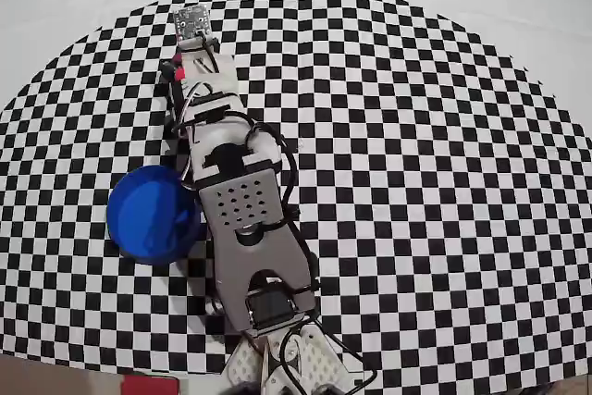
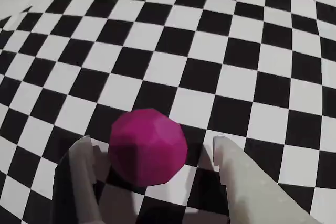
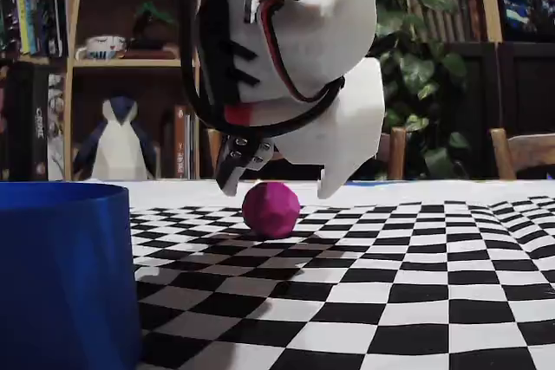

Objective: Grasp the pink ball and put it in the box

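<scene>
The pink ball (image 2: 148, 147) is sitting on the checkered cloth covering the table (image 2: 247, 45), and in the wrist view it is lying between the two pale fingers (image 2: 239, 174) of the tool (image 2: 152, 153), which is standing spread wide around it. A gap is showing on each side of the ball, so neither finger appears to be pressing on it. In the fixed view the tool (image 3: 279, 184) is hanging just above the ball (image 3: 270, 209), its tips reaching down on either side, while the ball is resting on the cloth with its shadow beneath it. The blue box (image 3: 65, 275) is standing upright in the near left of that view, well apart from the ball. In the overhead view the arm (image 1: 242, 210) is stretching over the checkered table (image 1: 444, 182), with the box (image 1: 153, 214) sitting just beside it on its left; the ball is hidden there.
</scene>
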You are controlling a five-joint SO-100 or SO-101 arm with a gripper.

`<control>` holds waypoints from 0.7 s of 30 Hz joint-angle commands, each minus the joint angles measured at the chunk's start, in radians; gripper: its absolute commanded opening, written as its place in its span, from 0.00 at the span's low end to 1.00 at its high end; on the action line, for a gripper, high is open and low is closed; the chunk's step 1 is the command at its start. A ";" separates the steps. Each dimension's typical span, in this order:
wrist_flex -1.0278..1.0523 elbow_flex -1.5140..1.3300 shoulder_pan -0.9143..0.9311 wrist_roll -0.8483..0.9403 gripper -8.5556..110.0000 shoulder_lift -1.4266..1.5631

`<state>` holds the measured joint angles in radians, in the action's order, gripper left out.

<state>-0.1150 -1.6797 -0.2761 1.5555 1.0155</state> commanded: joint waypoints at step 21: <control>0.014 0.097 0.002 0.005 0.29 -0.038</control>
<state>-0.1043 -1.6245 -0.2761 1.5555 0.9710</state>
